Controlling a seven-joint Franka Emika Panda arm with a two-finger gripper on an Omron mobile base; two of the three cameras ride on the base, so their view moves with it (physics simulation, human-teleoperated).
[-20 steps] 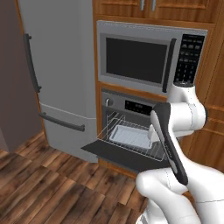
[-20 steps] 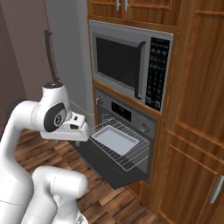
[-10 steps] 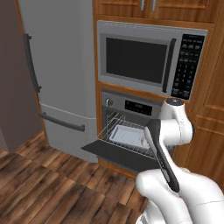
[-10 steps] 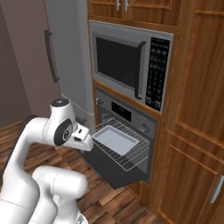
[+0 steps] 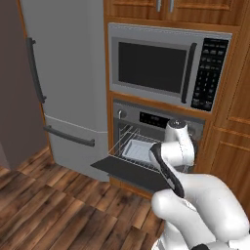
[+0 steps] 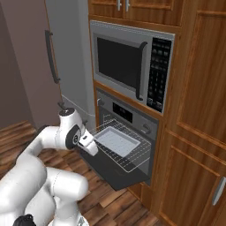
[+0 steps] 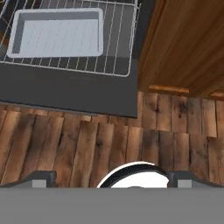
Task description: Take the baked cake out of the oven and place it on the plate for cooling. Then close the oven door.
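Observation:
The oven (image 5: pixel 157 118) has a grey control strip, and its oven door (image 5: pixel 128 170) hangs open, flat and dark. A pale rectangular tray (image 5: pixel 138 149) rests on the pulled-out wire rack (image 6: pixel 132 155). I cannot make out the cake on the tray (image 7: pixel 57 33). The plate is out of view. My gripper (image 7: pixel 112 179) hovers above the wood floor just in front of the door's edge (image 7: pixel 65 92), pointing down. Its fingertips (image 7: pixel 40 177) stand wide apart, open, with nothing between them. The white hand (image 6: pixel 86 143) sits at the door's right side.
A silver microwave (image 5: pixel 165 66) sits above the oven. The grey fridge (image 5: pixel 63 83) stands to the left and wooden cabinets (image 6: pixel 198 132) to the right. Wood floor (image 7: pixel 87 140) lies below the hand.
The arm has folded down, bringing the hand lower in front of the open oven. The jaws stay open. Tray, rack and door have not moved.

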